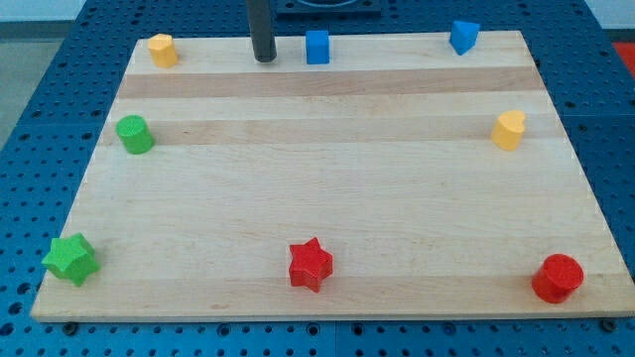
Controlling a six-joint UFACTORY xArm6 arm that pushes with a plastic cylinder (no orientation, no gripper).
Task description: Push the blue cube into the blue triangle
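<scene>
Standing upright near the top edge of the worktop [327,198]: blue cube [317,47], one item, just to the view's right of my tip [264,59], with a small gap showing between them.

Handling, judged: small, rigid, probably light; should slide readily on smooth wood and may spin if struck off-centre. No hold is possible, since the rod carries no jaws, so nothing opens, closes or grips. Contact belongs on the cube's view-left face, at mid-face.

Orientation: flat face toward the camera, sides roughly square to the board edge; no clear long axis, though it looks slightly taller than wide.

Blue triangle [463,36]: well to the view's right of my tip, beyond the cube, near the same top edge; apex seems to point toward the view's bottom.

Other stock, outward from my tip:
- yellow block [163,50], view's left, near.
- green cylinder [134,134], left edge.
- yellow heart-like block [510,130], right side.
- red star [311,265], green star [70,259], red cylinder [558,278], along the view's bottom.
</scene>
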